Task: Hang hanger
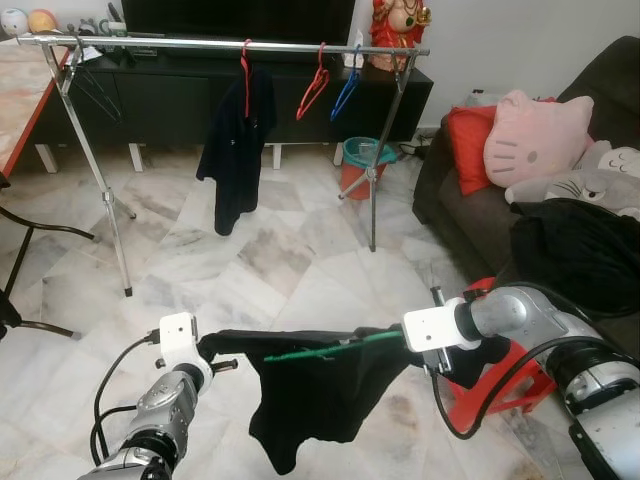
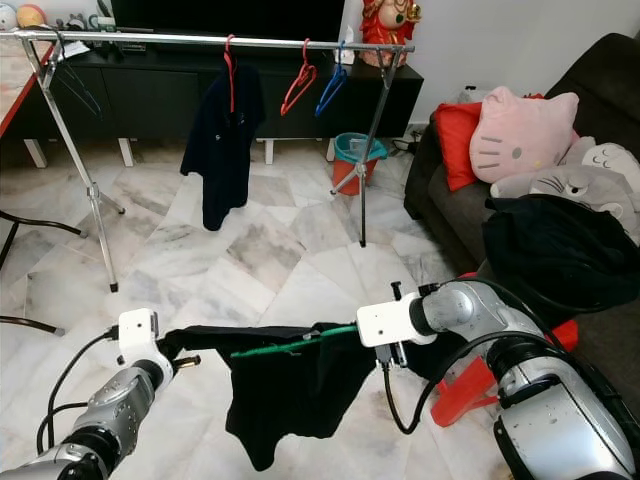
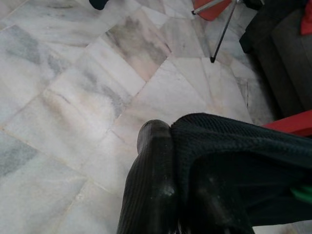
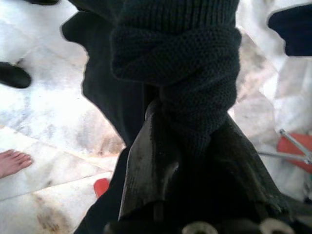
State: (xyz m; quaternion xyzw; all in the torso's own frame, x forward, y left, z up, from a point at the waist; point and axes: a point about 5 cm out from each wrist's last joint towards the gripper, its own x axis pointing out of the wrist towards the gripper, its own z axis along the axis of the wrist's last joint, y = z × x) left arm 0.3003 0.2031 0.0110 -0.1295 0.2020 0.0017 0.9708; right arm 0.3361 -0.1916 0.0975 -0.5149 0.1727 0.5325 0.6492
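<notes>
- Nearest the head camera, a black garment [image 1: 310,385] hangs stretched between the two grippers on a green hanger [image 1: 335,349], its lower edge drooping free above the marble floor [image 1: 270,260].
- Left gripper [image 1: 213,350] pinches the garment's left end; in the left wrist view one black finger [image 3: 153,180] lies flat against the knit fabric, clamped on it.
- Right gripper [image 1: 415,352] grips the garment's right end; in the right wrist view the knit cloth bunches around its fingers [image 4: 148,165], closed on it.
- Green hanger runs nearly level under the garment's top edge, from its middle to the right gripper.
- Far across the floor stands a silver clothes rail [image 1: 220,44] on splayed legs; a dark shirt [image 1: 235,145] hangs on a red hanger [image 1: 246,70] near its middle.
- Right of that shirt, an empty red hanger [image 1: 313,88] and a blue hanger [image 1: 346,90] hang just beside each other.
- Bare rail runs between the shirt and the rail's left end, where dark wire hangers [image 1: 95,85] hang.
- Open marble lies between the held garment and the rail's legs.
- At the right, a dark sofa [image 1: 450,200] holds a pink cat cushion [image 1: 535,135], and a heap of black clothing [image 1: 575,250] sits in front of it; a red stool [image 1: 500,385] stands near the right arm.
- A teal bin [image 1: 365,160] sits by the rail's right leg.
- A person's bare foot [image 4: 14,162] shows on the floor in the right wrist view.
</notes>
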